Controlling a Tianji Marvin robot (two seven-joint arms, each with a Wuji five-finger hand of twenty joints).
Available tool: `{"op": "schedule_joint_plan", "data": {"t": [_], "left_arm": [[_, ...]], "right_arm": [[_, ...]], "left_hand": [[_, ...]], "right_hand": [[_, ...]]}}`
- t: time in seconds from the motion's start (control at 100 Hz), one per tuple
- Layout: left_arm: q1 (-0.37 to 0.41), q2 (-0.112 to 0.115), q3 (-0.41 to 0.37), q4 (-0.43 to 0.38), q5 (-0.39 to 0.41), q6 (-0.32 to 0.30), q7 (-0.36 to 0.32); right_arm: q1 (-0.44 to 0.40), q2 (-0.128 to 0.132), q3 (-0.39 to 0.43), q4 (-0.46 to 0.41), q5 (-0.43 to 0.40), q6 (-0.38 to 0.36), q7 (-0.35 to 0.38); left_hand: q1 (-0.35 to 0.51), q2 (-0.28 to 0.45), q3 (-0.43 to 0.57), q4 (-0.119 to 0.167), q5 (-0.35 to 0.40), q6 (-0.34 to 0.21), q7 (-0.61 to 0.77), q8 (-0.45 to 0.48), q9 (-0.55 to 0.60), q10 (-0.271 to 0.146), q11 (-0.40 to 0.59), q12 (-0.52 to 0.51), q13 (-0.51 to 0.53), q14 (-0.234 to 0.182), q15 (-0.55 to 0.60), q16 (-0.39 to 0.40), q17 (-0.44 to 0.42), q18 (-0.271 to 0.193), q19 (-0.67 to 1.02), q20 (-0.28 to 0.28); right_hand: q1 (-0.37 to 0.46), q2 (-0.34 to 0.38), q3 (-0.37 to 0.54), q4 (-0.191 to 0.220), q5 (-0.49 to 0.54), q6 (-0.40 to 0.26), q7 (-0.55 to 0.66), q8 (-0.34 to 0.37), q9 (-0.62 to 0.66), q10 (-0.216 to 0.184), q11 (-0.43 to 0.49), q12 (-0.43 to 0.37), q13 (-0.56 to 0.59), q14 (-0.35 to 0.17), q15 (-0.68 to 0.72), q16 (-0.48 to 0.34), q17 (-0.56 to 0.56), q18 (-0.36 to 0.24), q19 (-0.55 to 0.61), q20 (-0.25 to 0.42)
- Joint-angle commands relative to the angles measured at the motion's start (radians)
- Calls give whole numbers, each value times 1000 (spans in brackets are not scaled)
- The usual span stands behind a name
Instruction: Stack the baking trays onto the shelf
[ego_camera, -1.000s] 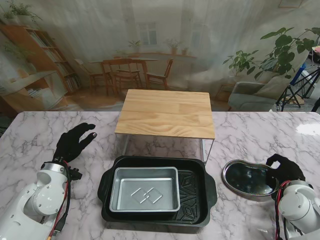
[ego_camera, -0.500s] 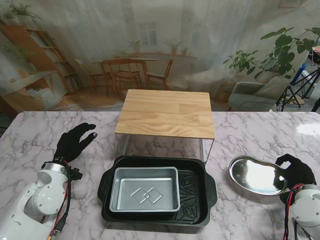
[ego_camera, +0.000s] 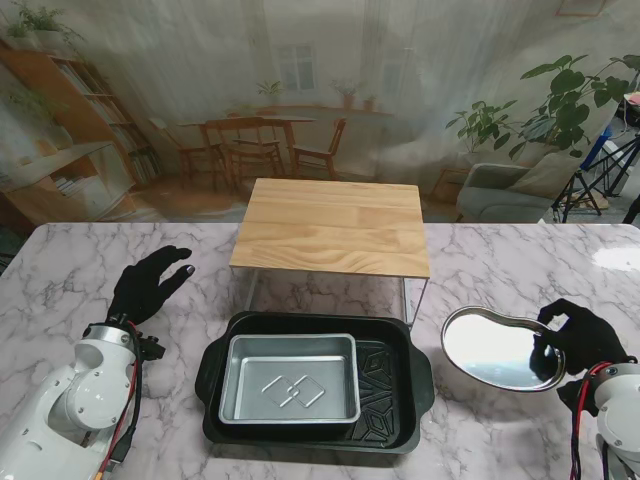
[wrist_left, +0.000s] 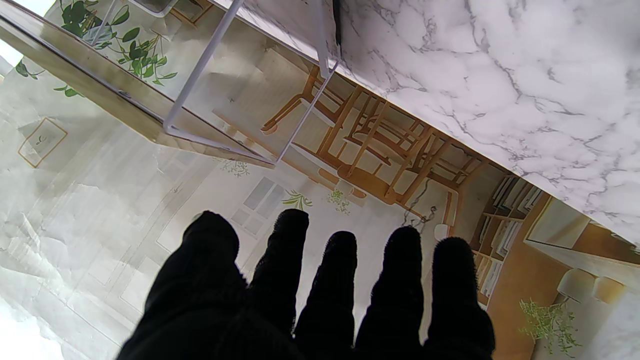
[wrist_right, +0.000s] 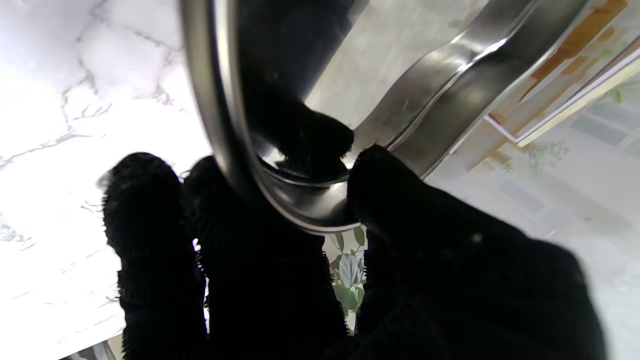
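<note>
The marble table (ego_camera: 60, 270) is seen from the stand, and the wooden shelf (ego_camera: 335, 225) on its thin white wire legs is taken here as the landmark. Just in front of the shelf, nearer to the robot, the black baking tray (ego_camera: 395, 385) is placed flat on the table. Inside it, toward the left part, the smaller silver baking tray (ego_camera: 290, 380) is nested, and the embossed black floor is left uncovered on the right part.

To the right of the shelf and nearer to the robot, the shiny kidney-shaped steel tray (ego_camera: 490, 345) is held off the table, tilted, with its right end in the right hand (ego_camera: 578, 338). In the right wrist view the rim of this tray (wrist_right: 280, 200) is pinched between the thumb on one side and the other fingers (wrist_right: 145, 200) on the other side, so this hand (wrist_right: 350, 280) is closed on it.

To the left of the shelf, the left hand (ego_camera: 145, 283) is raised with its black gloved fingers (wrist_left: 340, 260) extended and a little spread, and nothing is held in it.
</note>
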Motion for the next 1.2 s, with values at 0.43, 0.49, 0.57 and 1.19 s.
{"op": "schedule_joint_plan", "data": {"t": [0.43,0.49,0.57,1.19], "left_arm": [[-1,-1,7,4,-9,6,-16],[0,-1,7,3,-12,8,-16],[0,-1,8,1,-12,10,-17],[5,-1,4,-1,0,7,-9]], "right_arm": [[13,8,-192,-151,1,209,30],[15,5,-216,-168,0,235,14],[17,3,-246,-188,-10,263,3],[92,-1,-457,-284,-27,424,-29]], "left_hand": [[17,48,-23,18,17,7,-11,-15,-8,-2,-9,9,-2,-8,-21,14,-20,-9,-29,19],[18,48,-22,18,17,8,-11,-15,-9,-2,-10,9,-4,-7,-21,14,-20,-9,-29,19],[15,50,-24,17,17,8,-12,-16,-9,-2,-10,8,-3,-6,-21,14,-21,-10,-30,19],[16,49,-23,18,16,5,-10,-13,-9,-3,-9,9,-3,-9,-22,14,-21,-8,-30,20]], "right_hand": [[116,147,104,54,138,-60,145,62,34,-24,25,-13,31,-76,123,21,23,23,12,9],[116,146,104,54,138,-59,145,62,34,-23,25,-13,32,-77,123,20,25,20,12,8],[117,146,104,55,137,-58,144,60,34,-21,24,-13,32,-79,124,20,28,18,13,7],[116,149,102,55,124,-47,142,41,33,-19,21,-19,31,-81,112,10,33,15,12,-3]]}}
